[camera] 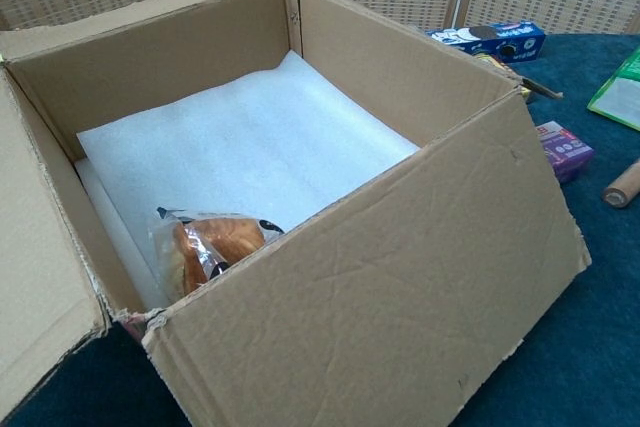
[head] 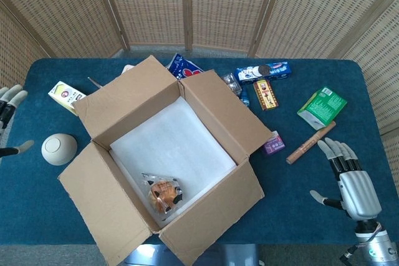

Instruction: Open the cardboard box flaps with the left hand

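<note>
Cardboard box [head: 163, 160] in frame centre, flaps spread open. Left hand [head: 7, 116] at left edge, fingers apart. Right hand [head: 351, 182] lower right, empty.

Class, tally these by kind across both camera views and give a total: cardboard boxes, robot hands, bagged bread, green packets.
cardboard box: 1
robot hands: 2 (left hand, right hand)
bagged bread: 1
green packet: 1
Total: 5

The head view looks down from high on the whole table [head: 37, 216]; the chest view looks low and close into the box [camera: 380, 277], which both views share.
</note>
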Robot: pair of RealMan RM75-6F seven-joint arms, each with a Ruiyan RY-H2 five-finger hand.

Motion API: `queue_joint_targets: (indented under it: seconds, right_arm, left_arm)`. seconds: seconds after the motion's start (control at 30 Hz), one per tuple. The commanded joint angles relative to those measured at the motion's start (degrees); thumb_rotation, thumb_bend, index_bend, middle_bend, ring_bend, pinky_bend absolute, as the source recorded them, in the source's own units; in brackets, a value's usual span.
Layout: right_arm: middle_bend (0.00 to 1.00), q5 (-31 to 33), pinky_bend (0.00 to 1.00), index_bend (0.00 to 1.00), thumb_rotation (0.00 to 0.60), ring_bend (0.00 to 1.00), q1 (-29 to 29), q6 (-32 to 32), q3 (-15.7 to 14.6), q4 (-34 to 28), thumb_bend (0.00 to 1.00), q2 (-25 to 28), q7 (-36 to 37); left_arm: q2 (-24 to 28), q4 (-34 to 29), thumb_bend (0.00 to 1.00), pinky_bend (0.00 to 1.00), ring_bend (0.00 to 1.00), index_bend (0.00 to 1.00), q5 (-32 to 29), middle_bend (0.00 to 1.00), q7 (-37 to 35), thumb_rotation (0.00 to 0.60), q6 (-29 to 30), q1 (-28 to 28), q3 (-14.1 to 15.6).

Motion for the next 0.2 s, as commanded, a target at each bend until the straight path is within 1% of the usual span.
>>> queue_joint_targets:
  seconds: [0.03, 0.2]
  right_arm:
    - [0.00, 0.8, 0.00, 0.00, 0.600, 0.00, -0.1, -0.2, 0.2, 0.0, 0.00, -0.4, -1.4]
    - [0.00, 1.0, 0.00, 0.00, 0.600, 0.00, -0.5, 0.7, 0.4, 0.1, 0.00, -0.5, -2.3]
  left_arm:
    - [-4.6, 3.8, 0.00, 0.06, 0.00, 0.00, -0.2, 0.00, -2.4, 0.600, 6.0, 5.6, 2.9]
    - [-7.8, 4.9, 0.00, 0.06, 0.00, 0.00, -1.8, 0.00, -3.4, 0.600, 9.6, 9.9, 4.1]
